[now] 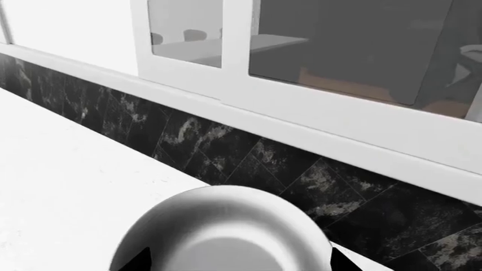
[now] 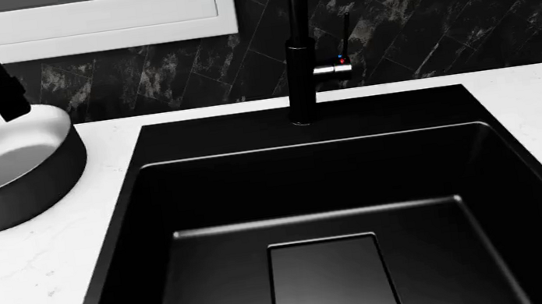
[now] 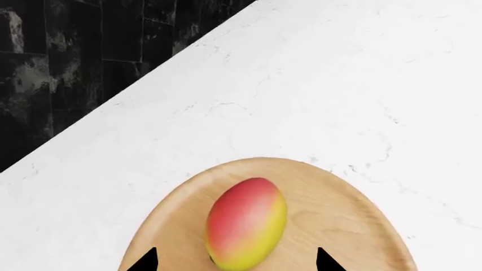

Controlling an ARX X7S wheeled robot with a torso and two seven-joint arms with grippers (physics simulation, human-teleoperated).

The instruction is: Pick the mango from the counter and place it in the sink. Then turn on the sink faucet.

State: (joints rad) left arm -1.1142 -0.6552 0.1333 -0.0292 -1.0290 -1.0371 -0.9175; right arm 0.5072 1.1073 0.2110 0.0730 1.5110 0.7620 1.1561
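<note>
Our right arm's black fingers show only as two tips at the edge of the right wrist view, spread wide on either side of the smooth egg-shaped red-to-yellow-green mango, gripping nothing; whether they touch it we can't tell. The mango lies on its side on a round tan wooden cutting board, which sits on the white marble-like desk, with black veined wall tile beyond. Our left arm's black fingers likewise show as two dark tips, set wide apart and empty, over the round grey metal pot on the white desk, below a white-framed window. From the head view, the left arm sits over that pot at the left of the large rectangular matte black sink, whose basin holds only its rectangular drain plate. The tall slim matte black faucet column stands behind the basin, its thin black lever pointing up from a small chrome side stub with red and blue marks. Neither mango nor right arm shows there.
</note>
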